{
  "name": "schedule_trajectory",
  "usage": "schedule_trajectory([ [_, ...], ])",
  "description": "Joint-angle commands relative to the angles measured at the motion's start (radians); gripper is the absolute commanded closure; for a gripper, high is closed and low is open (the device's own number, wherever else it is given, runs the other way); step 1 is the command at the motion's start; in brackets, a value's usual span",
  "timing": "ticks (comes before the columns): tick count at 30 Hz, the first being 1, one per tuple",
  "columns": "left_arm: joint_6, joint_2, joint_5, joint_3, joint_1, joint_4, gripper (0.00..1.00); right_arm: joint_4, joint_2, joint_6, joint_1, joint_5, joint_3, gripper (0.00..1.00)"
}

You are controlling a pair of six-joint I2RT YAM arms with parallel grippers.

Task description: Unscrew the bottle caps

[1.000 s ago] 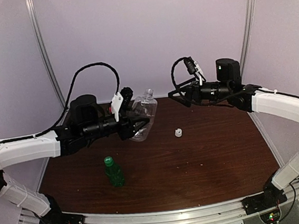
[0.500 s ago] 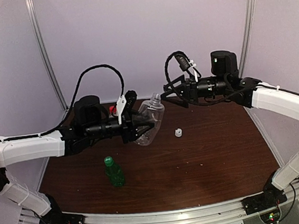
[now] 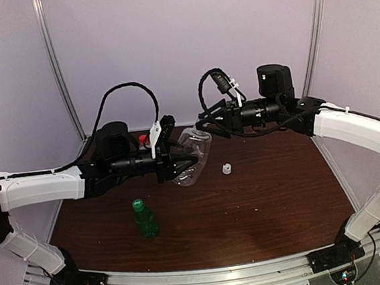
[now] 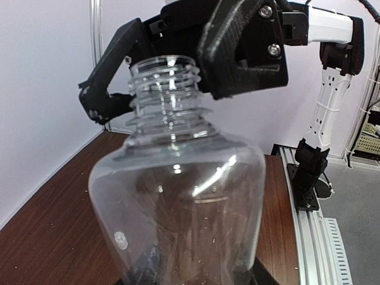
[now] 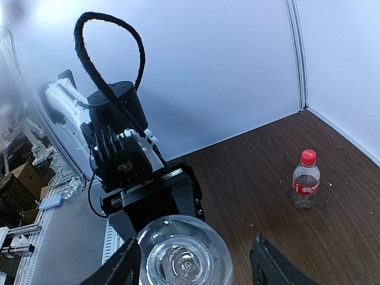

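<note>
My left gripper (image 3: 184, 163) is shut on the body of the wide clear bottle (image 3: 195, 154), holding it off the table with its neck tilted to the right. The threaded neck (image 4: 165, 83) is bare and its mouth is open. My right gripper (image 3: 199, 124) is open with a finger (image 4: 240, 50) on either side of that neck; from the right wrist I look straight down into the bottle (image 5: 184, 258). The white cap (image 3: 227, 168) lies on the table. The green bottle (image 3: 144, 222) stands with its green cap (image 3: 137, 204) on. The red-label bottle (image 5: 306, 183) keeps its red cap (image 5: 307, 157).
The dark wooden table (image 3: 270, 202) is walled at the back and sides by pale panels. The red-capped bottle (image 3: 141, 140) stands at the back left, partly behind my left arm. A metal rail (image 3: 210, 278) runs along the near edge.
My right gripper has moved left and now has its fingers around the clear bottle's neck, jaws narrower than before. My left arm has shifted the bottle slightly right and tilted it more.
</note>
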Motion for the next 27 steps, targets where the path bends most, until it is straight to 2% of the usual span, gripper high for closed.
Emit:
schedule_trajectory([
  [1,-0.011,0.010,0.020,0.019,0.002,0.064,0.57,-0.018,0.018,-0.009,0.013,0.024,0.041,0.42],
  [7,-0.013,0.010,0.017,0.019,0.002,0.065,0.57,-0.036,0.026,-0.021,0.020,0.032,0.042,0.50],
  [10,-0.013,0.012,0.017,0.018,0.002,0.065,0.57,-0.039,0.026,-0.024,0.021,0.040,0.042,0.58],
  [13,-0.013,0.013,0.005,0.015,0.002,0.064,0.57,-0.033,0.025,-0.023,0.021,0.044,0.042,0.75],
  [16,-0.014,0.012,-0.021,0.009,0.002,0.064,0.56,-0.035,0.020,-0.027,0.021,0.075,0.043,0.98],
  [17,-0.017,0.013,-0.030,0.008,0.002,0.063,0.54,-0.038,0.018,-0.030,0.020,0.096,0.043,1.00],
  [21,-0.016,0.021,-0.068,0.010,0.002,0.046,0.43,-0.052,0.018,-0.040,0.021,0.171,0.048,1.00],
  [26,-0.008,0.027,-0.118,0.020,0.002,-0.002,0.04,-0.066,0.034,-0.041,0.019,0.270,0.058,1.00],
  [27,-0.004,0.026,-0.140,0.022,0.002,-0.016,0.03,-0.076,0.040,-0.043,0.020,0.313,0.063,1.00],
])
